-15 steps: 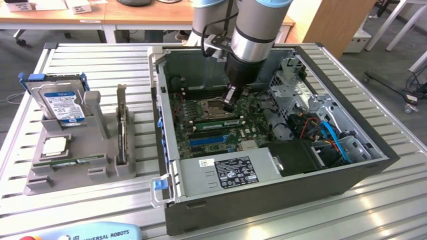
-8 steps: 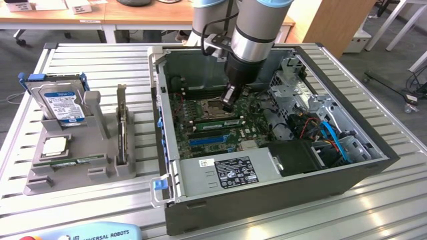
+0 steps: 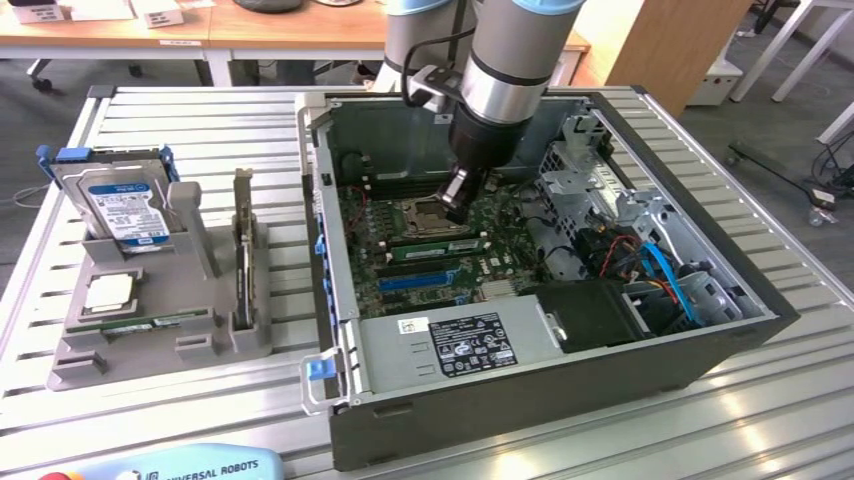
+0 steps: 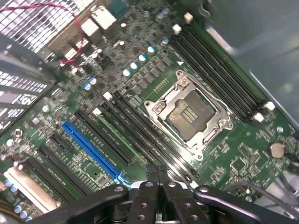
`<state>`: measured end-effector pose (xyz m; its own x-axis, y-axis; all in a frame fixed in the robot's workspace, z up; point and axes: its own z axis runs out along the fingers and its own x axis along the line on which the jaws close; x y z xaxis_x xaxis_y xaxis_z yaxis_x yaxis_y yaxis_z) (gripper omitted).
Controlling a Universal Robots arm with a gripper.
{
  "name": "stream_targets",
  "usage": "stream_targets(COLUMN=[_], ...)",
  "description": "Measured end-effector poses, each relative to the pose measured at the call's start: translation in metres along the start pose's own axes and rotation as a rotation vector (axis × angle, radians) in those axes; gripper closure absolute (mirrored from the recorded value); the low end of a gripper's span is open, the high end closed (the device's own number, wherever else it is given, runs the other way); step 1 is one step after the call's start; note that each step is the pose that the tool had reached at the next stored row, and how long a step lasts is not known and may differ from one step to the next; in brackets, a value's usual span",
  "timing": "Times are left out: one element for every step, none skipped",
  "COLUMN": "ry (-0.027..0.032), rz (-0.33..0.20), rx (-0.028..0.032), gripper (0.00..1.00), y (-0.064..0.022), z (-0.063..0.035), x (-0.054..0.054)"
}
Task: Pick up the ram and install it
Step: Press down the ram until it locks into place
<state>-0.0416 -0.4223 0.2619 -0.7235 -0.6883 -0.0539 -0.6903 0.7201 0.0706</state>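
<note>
My arm comes down steeply from above into the open computer case point(image 3: 350, 385), whose metal walls ring the motherboard point(image 3: 497, 262) on all sides. The drive cage and a tangle of blue and red cables point(image 3: 665, 275) crowd the exterior view's right, so the freest room is straight up. My gripper point(image 3: 458, 213) hangs just over the board beside the empty processor socket point(image 4: 189, 114), its fingers point(image 4: 155, 173) pressed together with nothing between them. One ram point(image 3: 438, 246) stick already stands in a slot right under my fingertips, running across the board. A second ram stick point(image 3: 140, 325) lies flat in the grey parts holder point(image 3: 80, 372), well apart outside the case on the exterior view's left, near the hard drive point(image 3: 123, 205).
</note>
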Motion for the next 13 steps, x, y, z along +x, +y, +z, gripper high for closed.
stream_targets(ry=[-0.0010, -0.0020, -0.0029, -0.0039, -0.0047, -0.0056, -0.0066, -0.0076, -0.0085, -0.0094, -0.0105, -0.0114, -0.0125], rz=[0.015, 0.028, 0.041, 0.054, 0.067, 0.079, 0.093, 0.107, 0.120, 0.133, 0.147, 0.161, 0.176], rx=[0.0009, 0.0015, 0.0022, 0.0029, 0.0036, 0.0043, 0.0051, 0.0058, 0.0065, 0.0072, 0.0079, 0.0088, 0.0095], gripper=[0.90, 0.90, 0.90, 0.90, 0.90, 0.90, 0.90, 0.90, 0.90, 0.90, 0.90, 0.90, 0.90], y=[0.0000, 0.0000, 0.0000, 0.0001, 0.0001, 0.0001, 0.0001, 0.0001, 0.0001, 0.0001, 0.0001, 0.0001, 0.0001], z=[0.0000, 0.0000, 0.0000, 0.0001, 0.0000, 0.0001, 0.0001, 0.0001, 0.0001, 0.0001, 0.0002, 0.0002, 0.0002], x=[0.0000, 0.0000, 0.0000, -0.0001, 0.0000, -0.0001, -0.0001, -0.0001, -0.0001, -0.0001, -0.0001, -0.0001, -0.0001])
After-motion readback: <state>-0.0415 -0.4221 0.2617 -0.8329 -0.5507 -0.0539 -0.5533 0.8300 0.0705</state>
